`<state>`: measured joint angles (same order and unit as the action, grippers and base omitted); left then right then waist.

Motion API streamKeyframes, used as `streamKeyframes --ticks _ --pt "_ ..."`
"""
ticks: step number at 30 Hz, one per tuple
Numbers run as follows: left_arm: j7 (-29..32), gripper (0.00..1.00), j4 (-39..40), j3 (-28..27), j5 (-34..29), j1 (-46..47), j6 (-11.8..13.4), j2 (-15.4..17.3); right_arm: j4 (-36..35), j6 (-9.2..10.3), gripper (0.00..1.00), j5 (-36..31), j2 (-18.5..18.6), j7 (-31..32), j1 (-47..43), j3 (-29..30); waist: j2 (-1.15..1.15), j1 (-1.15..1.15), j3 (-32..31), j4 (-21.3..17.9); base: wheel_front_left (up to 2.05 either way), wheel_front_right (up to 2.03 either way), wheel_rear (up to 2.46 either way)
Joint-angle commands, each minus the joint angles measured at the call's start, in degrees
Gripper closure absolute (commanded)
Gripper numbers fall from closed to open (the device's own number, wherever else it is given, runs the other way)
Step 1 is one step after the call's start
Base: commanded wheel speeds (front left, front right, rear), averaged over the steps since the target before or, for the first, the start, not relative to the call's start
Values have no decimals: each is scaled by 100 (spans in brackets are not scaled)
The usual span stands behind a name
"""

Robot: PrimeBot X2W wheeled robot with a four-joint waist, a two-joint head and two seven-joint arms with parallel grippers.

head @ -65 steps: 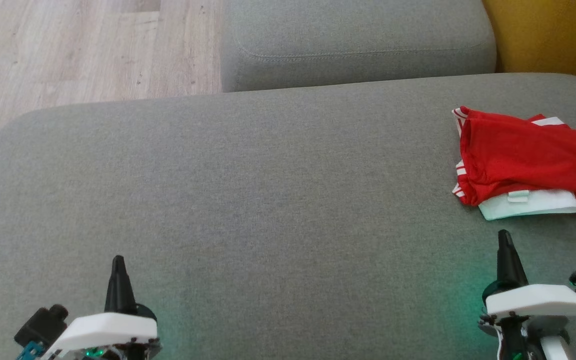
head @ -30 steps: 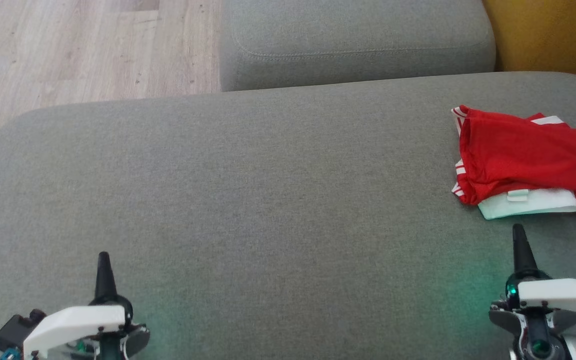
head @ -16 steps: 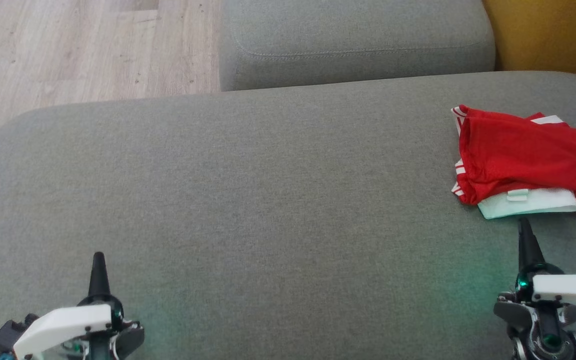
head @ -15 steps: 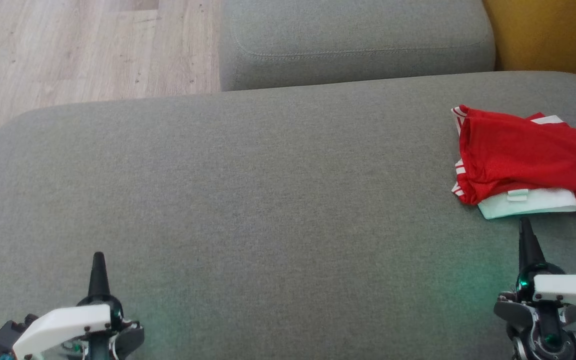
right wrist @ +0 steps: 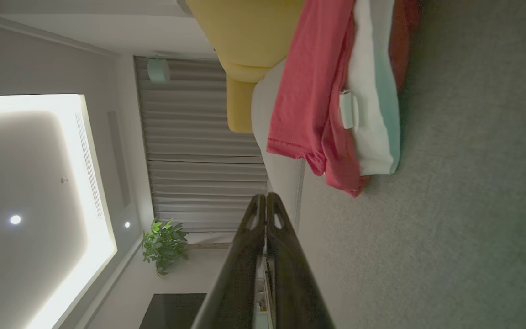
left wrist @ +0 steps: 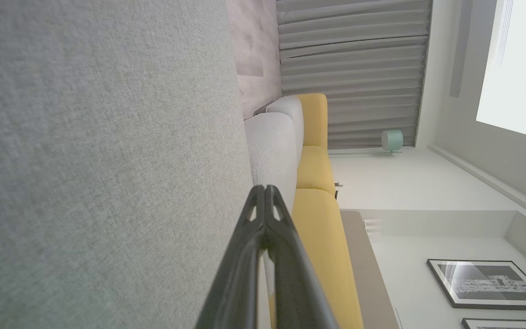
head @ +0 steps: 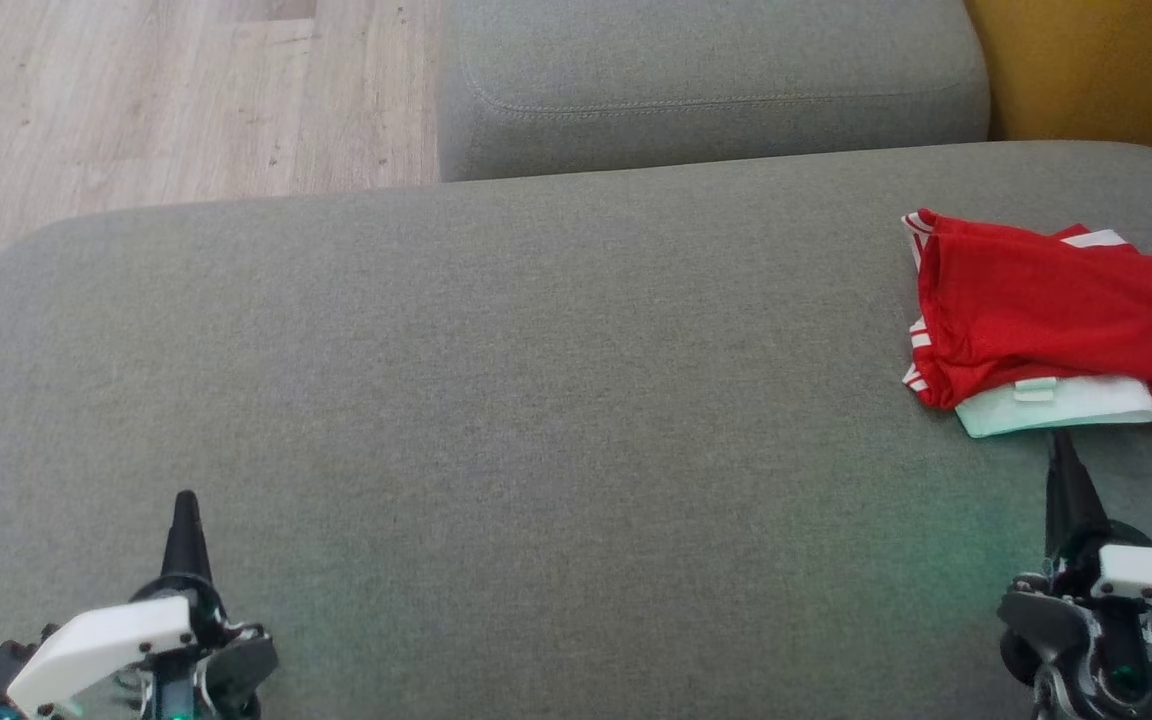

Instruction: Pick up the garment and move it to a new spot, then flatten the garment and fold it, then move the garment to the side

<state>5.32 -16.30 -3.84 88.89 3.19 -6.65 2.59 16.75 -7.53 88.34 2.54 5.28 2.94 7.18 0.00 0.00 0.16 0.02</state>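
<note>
My left gripper (head: 183,500) hovers at the near left over the grey sofa seat (head: 536,350), its two dark fingers pressed together, holding nothing. My right gripper (head: 1058,445), near right, is likewise closed and empty. Just beyond its tip lies the folded red garment (head: 1046,300), its white band nearest me. Farther back sits another grey cushion (head: 716,90).
</note>
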Motion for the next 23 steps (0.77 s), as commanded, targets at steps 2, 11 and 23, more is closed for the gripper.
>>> streamKeyframes --ticks 2,11,23 --pt "75 100 215 -237 194 291 -73 28 -253 4 100 233 33 81 318 -83 0 0 1 -1 0 0 0" --pt "115 100 223 -267 329 300 -83 29 -272 4 100 383 33 121 324 -66 0 0 2 -2 0 0 0" --pt "115 100 224 -267 329 300 -84 29 -272 4 100 383 33 121 324 -66 0 0 2 -2 0 0 0"
